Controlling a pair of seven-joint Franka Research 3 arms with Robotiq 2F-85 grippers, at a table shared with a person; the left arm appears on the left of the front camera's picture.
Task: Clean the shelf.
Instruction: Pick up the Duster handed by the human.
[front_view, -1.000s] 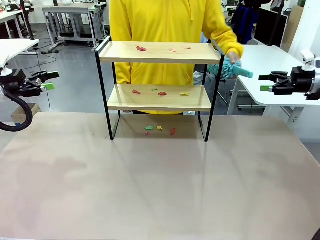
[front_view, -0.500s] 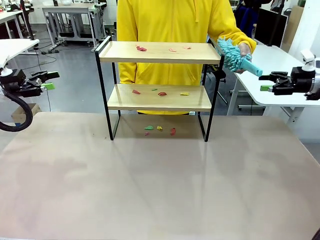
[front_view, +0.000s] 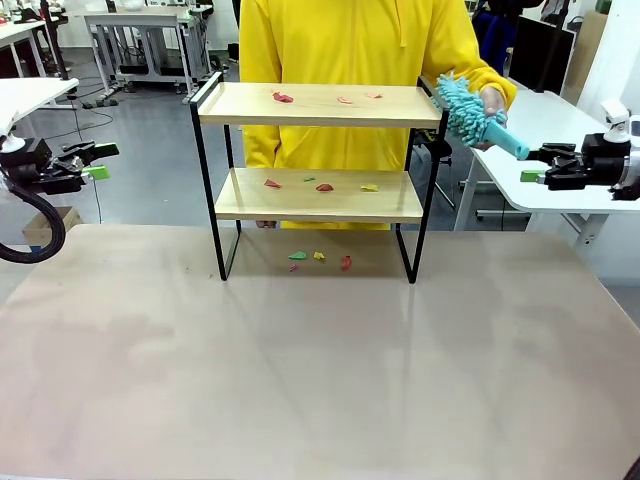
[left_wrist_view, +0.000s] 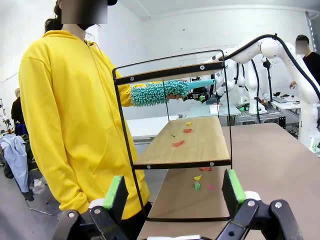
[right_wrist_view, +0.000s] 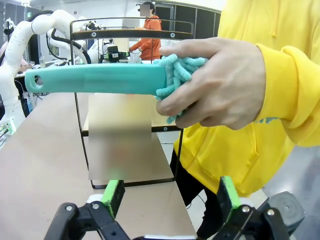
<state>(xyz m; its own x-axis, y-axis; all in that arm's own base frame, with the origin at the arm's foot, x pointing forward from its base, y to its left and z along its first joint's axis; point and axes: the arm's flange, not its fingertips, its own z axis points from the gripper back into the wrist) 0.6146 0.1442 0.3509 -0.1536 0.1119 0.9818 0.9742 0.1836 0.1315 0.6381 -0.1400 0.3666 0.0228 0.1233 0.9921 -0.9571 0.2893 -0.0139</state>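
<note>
Person's hand (front_view: 492, 99) holds a teal duster (front_view: 461, 106) at three o'clock of the shelf (front_view: 310, 108); left gripper (front_view: 100, 161) and right gripper (front_view: 527, 165) both released, empty.

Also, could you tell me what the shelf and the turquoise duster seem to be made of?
Two-tier shelf: pale matte boards, seemingly wood or laminate; thin black frame, probably painted metal. Turquoise duster: shaggy noodle-like head, likely microfibre; smooth handle, apparently plastic.

The left pincer (front_view: 98, 161) and right pincer (front_view: 535, 163) are black, with jointed link fingers, round silver screws at the pivots and bright green pads (left_wrist_view: 114, 192). A thick black cable (front_view: 45, 235) runs from the left arm, and the right wrist carries a white housing (front_view: 616, 118). The person wears a yellow hoodie (front_view: 340, 40) with long sleeves.
</note>
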